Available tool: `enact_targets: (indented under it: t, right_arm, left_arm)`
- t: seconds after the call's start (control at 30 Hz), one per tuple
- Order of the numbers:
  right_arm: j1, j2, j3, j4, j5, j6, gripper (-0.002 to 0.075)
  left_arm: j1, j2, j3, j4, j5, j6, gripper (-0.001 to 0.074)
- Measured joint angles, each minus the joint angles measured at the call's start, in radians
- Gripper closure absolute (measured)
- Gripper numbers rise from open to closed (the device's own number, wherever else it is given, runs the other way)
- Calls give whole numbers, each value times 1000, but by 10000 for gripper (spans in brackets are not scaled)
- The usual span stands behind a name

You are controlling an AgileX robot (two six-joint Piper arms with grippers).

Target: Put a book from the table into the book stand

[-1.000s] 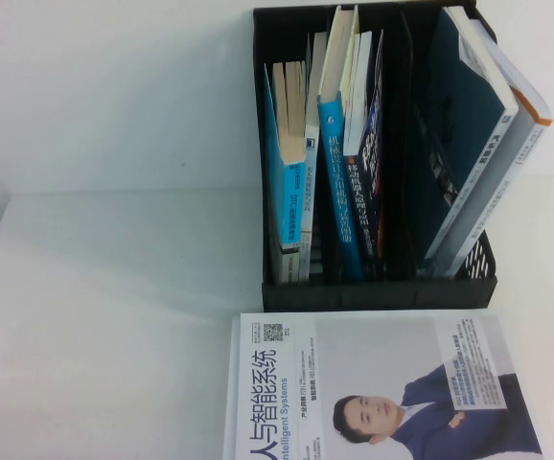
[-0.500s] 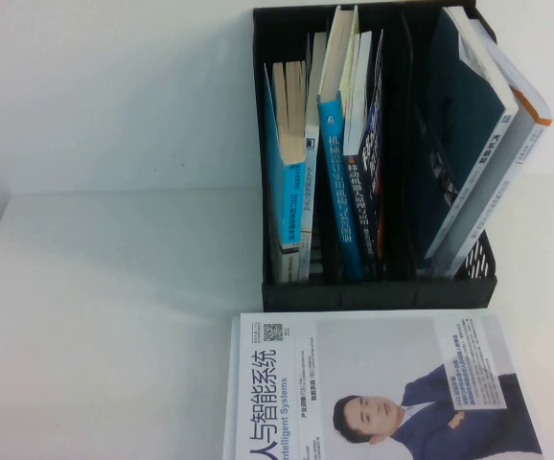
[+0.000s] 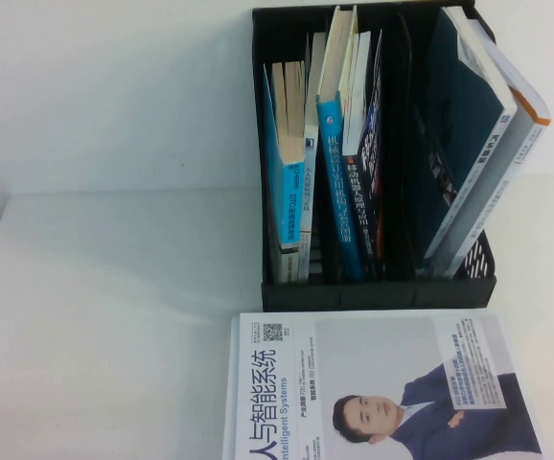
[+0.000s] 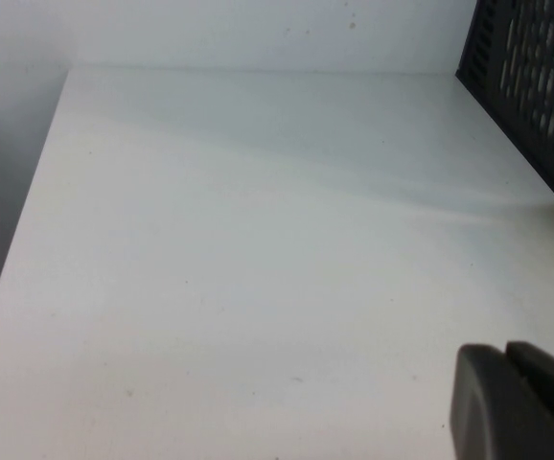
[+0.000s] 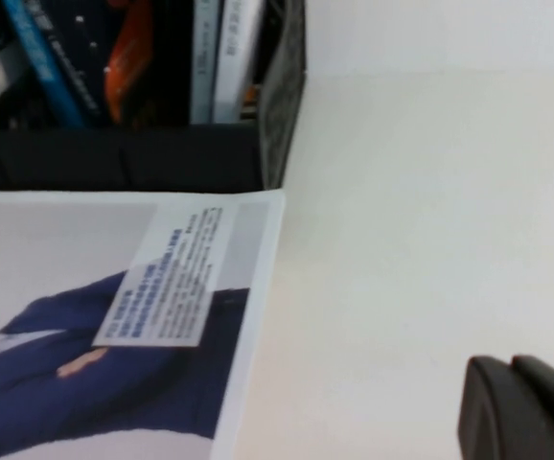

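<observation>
The white tabletop [image 3: 114, 316] runs back to a plain white wall. The left claw [image 4: 519, 402] hangs low over bare tabletop, with the black book stand [image 3: 373, 287] ahead of it and off to one side; it is shut, holding nothing. The right claw [image 5: 521, 407] hovers over the tabletop beside a white book picturing a man in a blue suit [image 3: 382, 393]; it too is shut, holding nothing. The book [image 3: 469, 125] stands in the stand's right-hand slot, dark teal back showing, long axis upright and leaning.
</observation>
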Motion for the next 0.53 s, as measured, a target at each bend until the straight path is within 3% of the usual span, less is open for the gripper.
enact_targets:
  t: [0.27,0.53]
  right_arm:
    - [-1,0,-5,-357,-2,470,731]
    - [-1,0,-5,-433,-2,546,731]
  left_arm:
    - [0,0,0,0,0,0,737]
    - [0,0,0,0,0,0,737]
